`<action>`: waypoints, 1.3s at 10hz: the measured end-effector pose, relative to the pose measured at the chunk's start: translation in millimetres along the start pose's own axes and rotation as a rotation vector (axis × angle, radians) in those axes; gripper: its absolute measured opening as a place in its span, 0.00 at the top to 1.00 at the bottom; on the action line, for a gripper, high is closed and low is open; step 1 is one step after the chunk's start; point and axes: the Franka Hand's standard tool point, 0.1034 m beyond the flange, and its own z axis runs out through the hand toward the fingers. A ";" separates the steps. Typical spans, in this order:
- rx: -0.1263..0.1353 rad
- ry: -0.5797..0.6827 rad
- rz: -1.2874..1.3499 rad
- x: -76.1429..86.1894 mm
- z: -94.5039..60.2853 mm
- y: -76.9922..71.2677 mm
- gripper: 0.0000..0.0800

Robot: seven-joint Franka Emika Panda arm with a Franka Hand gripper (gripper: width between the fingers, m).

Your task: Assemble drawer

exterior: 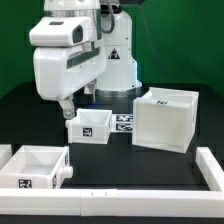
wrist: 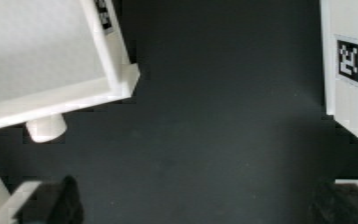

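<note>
On the exterior view's left, a small open-top front tray (exterior: pixel 30 175) sits upright on the black bench (exterior: pixel 120 165), close to the near corner of a low white rail (exterior: pixel 140 190) that runs along the front edge and turns up the right side. A square tag shows on the wall of this tray that faces the camera. Next, the white arm (exterior: pixel 75 55) reaches down from above, and its end effector (exterior: pixel 68 108) hangs low over the bench, just beside the left wall of a second small tray, the middle tray (exterior: pixel 88 125). That tray stands upright with a tag on its near face. The exterior view does not show whether the end effector touches it. Just beyond the middle tray the marker board (exterior: pixel 125 122) lies flat at the foot of the arm's base. Further right stands the large cube-shaped casing (exterior: pixel 165 125), clear of the middle tray and short of the rail. In the wrist view a white tray wall (wrist: pixel 43 70) with a small round knob (wrist: pixel 46 128) lies to one side, and another white tagged part (wrist: pixel 354 90) to the other, with bare dark bench between. Which tray each belongs to cannot be told. Two dark fingers show at the picture's edge, so the end effector's fingers stand wide apart, holding nothing.
</note>
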 end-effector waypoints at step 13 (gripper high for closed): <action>0.086 -0.135 1.365 83.3 -9.3 -31.6 0.19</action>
